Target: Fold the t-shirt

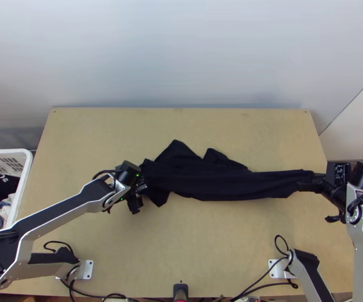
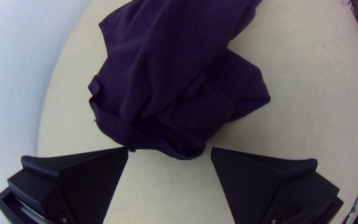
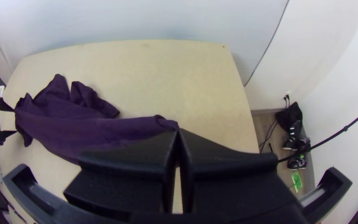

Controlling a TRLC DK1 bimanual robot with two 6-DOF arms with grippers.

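Observation:
In the top view the black t-shirt (image 1: 206, 183) lies bunched lengthwise across the middle of the table, its right end drawn out to my right gripper (image 1: 309, 181). My left gripper (image 1: 139, 194) is at the shirt's left end. The left wrist view has the left gripper (image 2: 170, 151) open, its fingers apart beside the rumpled edge of the t-shirt (image 2: 166, 79), with no cloth between them. In the right wrist view the right gripper (image 3: 178, 132) is shut on an end of the t-shirt (image 3: 75, 128); the far end lies by the open left gripper.
A white basket (image 1: 22, 189) with mixed clothes stands beyond the table's left edge. The light wooden table (image 1: 181, 251) has bare areas behind and in front of the shirt. Cables run along its near edge. Shoes (image 3: 298, 153) lie on the floor at the right.

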